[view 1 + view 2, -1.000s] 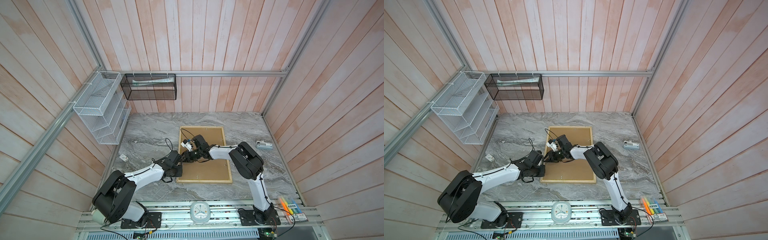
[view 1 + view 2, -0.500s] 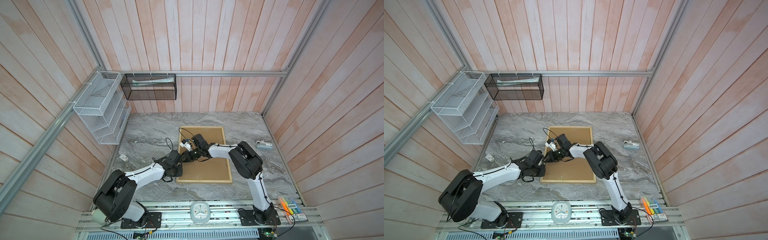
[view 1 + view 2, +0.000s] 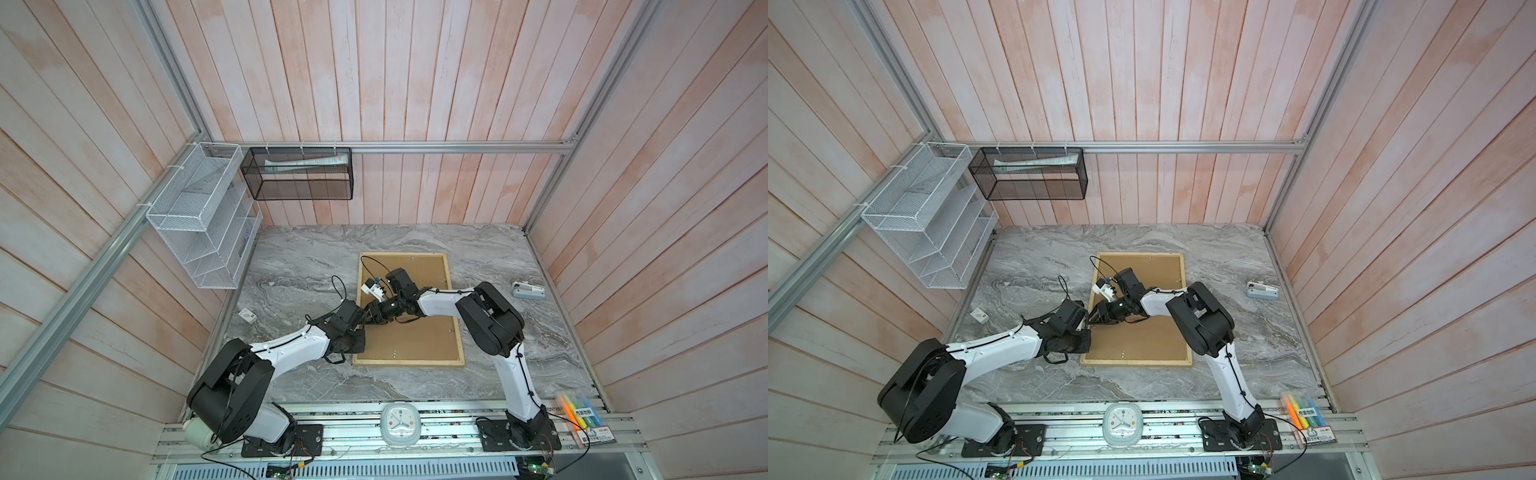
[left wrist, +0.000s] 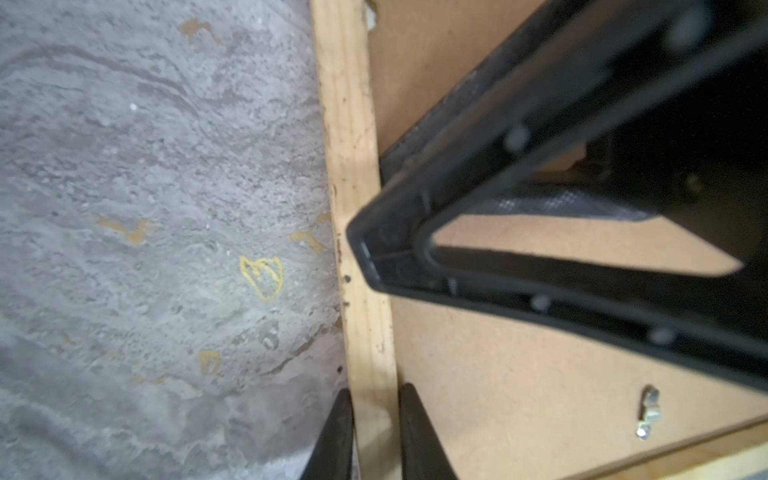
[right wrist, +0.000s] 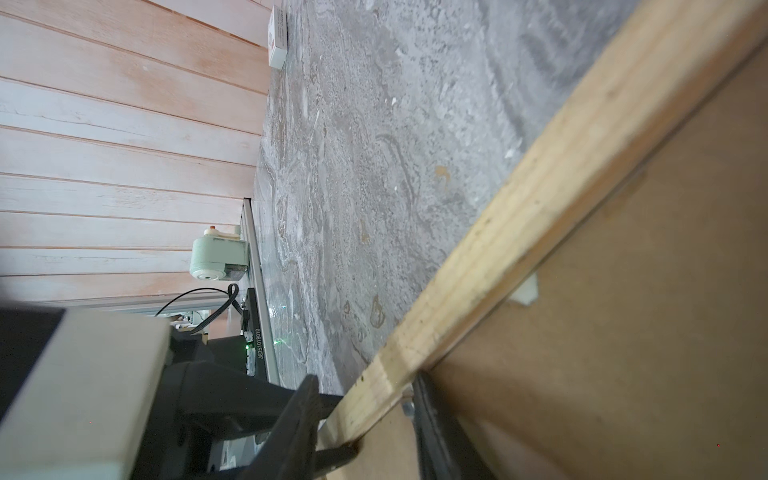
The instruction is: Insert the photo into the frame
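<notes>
Face-down frame (image 3: 407,362): left gripper (image 4: 376,390) and right gripper (image 5: 365,386) each pinch the same long rail, jaws narrow. No photo in sight, perhaps under the backing board (image 3: 415,332). The frame lies still, held by both arms.

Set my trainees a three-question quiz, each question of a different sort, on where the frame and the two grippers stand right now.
1. True or false: the photo's printed side shows inside the frame.
2. In a top view, which strip of the frame do the left gripper and right gripper both straddle? A the long left strip; B the far short strip; C the long right strip.
3. Name the white object at the middle of the front rail.
Key: 1 false, only the brown backing board shows. 2 A. 3 the clock.
</notes>
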`<move>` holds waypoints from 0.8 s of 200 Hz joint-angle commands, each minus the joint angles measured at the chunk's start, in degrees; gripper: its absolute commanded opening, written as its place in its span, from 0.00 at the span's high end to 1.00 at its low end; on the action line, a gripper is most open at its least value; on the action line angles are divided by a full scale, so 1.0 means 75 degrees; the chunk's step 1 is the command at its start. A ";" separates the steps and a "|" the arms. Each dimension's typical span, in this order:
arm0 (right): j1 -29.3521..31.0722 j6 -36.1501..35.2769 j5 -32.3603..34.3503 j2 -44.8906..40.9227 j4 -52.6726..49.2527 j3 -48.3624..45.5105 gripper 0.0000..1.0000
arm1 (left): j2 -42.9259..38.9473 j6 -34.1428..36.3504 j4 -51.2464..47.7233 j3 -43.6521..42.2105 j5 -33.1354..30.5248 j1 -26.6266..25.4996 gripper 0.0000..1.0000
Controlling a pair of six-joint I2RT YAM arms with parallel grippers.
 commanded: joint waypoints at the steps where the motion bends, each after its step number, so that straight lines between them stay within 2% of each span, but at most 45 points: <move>1: 0.0708 0.0733 -0.0097 0.0805 0.0073 -0.0582 0.61 | 0.0463 0.0207 0.0378 -0.0075 -0.0110 -0.0049 0.80; 39: 0.0768 0.0776 -0.0146 0.0745 0.0187 -0.0717 0.61 | 0.0518 0.0216 0.0356 -0.0046 -0.0156 -0.0050 0.80; 100: 0.0930 0.0132 -0.0456 0.0681 -0.0378 -0.0540 0.61 | 0.0596 0.0187 0.0305 0.0006 -0.0238 -0.0048 0.80; 160: 0.0974 0.0151 -0.0856 0.0675 -0.0162 -0.0548 0.61 | 0.0706 0.0157 0.0212 0.0101 -0.0353 -0.0038 0.80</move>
